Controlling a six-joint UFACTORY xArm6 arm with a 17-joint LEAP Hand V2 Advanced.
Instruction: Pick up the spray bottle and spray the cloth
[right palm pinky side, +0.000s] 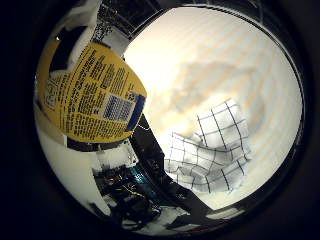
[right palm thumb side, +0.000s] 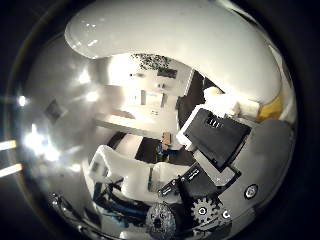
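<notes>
The spray bottle (right palm pinky side: 92, 92) has a yellow label with dark print and fills much of the little finger side view, close against the palm. The thumb side view shows its white body (right palm thumb side: 170, 30) arching over the palm. My right hand (right palm thumb side: 210, 140) has black and white fingers curled against the bottle and holds it above the table. The cloth (right palm pinky side: 212, 148) is white with a dark grid pattern. It lies crumpled on the pale table (right palm pinky side: 215, 50), below and to one side of the bottle.
The hand's own black and geared parts (right palm pinky side: 130, 190) show in the thumb side view. The thumb side view shows a bright room with white furniture (right palm thumb side: 140, 95) in the distance.
</notes>
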